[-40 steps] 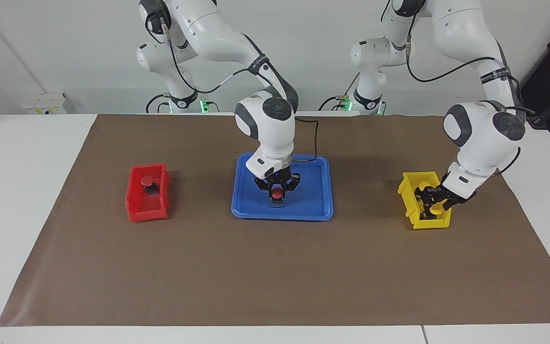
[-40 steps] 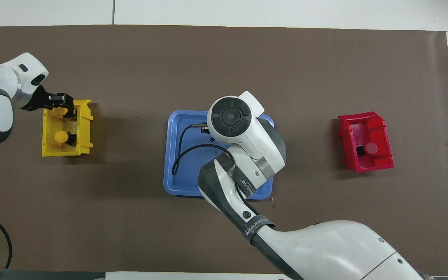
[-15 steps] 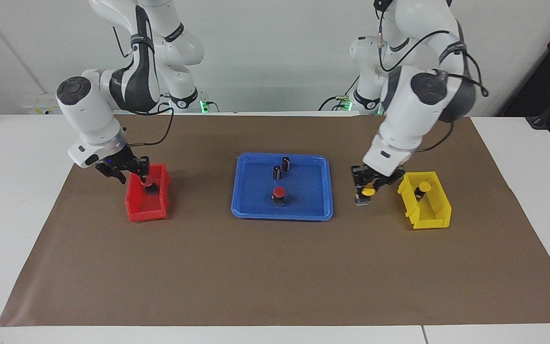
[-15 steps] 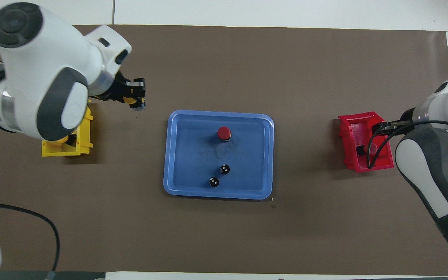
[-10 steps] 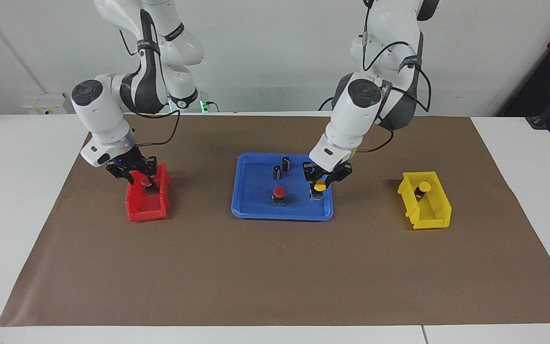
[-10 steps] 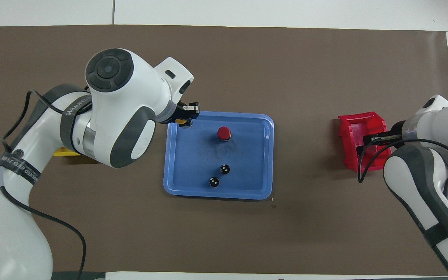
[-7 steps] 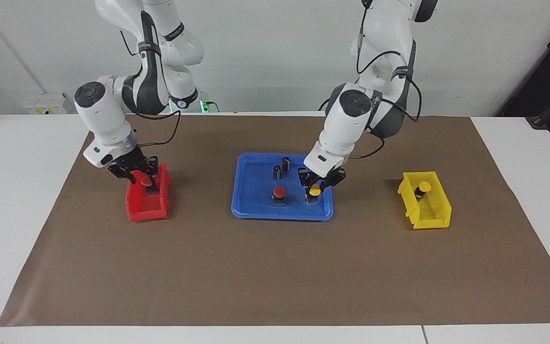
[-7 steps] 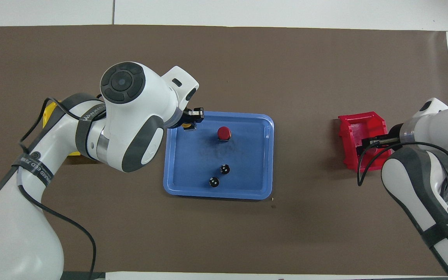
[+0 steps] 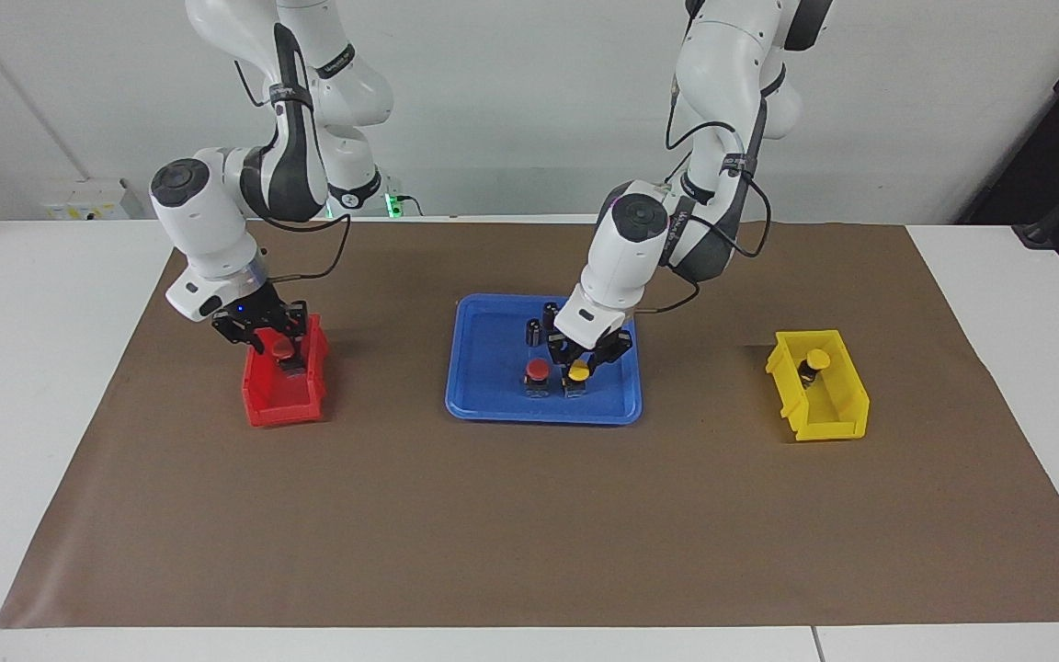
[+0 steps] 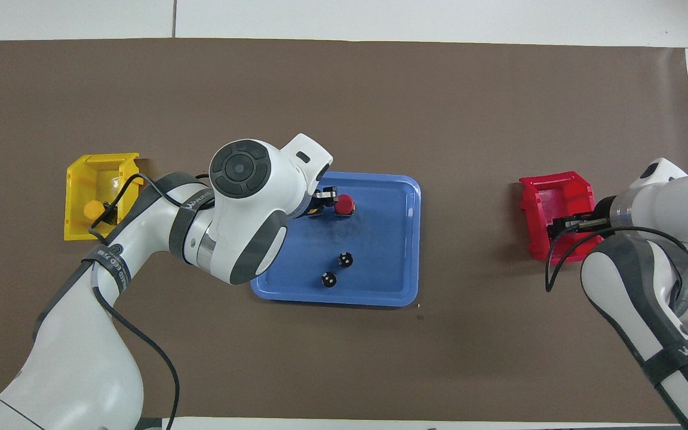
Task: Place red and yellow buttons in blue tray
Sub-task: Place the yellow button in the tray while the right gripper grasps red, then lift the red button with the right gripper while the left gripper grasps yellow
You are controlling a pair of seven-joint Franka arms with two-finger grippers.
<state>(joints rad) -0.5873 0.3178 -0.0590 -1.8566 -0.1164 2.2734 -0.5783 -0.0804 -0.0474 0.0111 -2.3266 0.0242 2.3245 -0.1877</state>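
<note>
The blue tray (image 9: 543,416) (image 10: 380,239) lies mid-table. In it stands a red button (image 9: 538,370) (image 10: 344,204), and a yellow button (image 9: 578,372) stands right beside it, toward the left arm's end. My left gripper (image 9: 582,361) (image 10: 324,200) is down over that yellow button. A second yellow button (image 9: 817,359) (image 10: 91,209) sits in the yellow bin (image 9: 828,425) (image 10: 99,167). My right gripper (image 9: 277,336) (image 10: 566,226) is open and dips into the red bin (image 9: 281,405) (image 10: 553,191), its fingers astride a second red button (image 9: 283,350).
Two small dark capless cylinders (image 9: 534,333) (image 10: 346,259) stand in the tray, nearer to the robots than the buttons. A brown mat (image 9: 529,533) covers the table. The red bin is toward the right arm's end, the yellow bin toward the left arm's end.
My left gripper carried the yellow button from inside the yellow bin over the tray and down next to the red button. My right gripper moved from over the tray across to the red bin.
</note>
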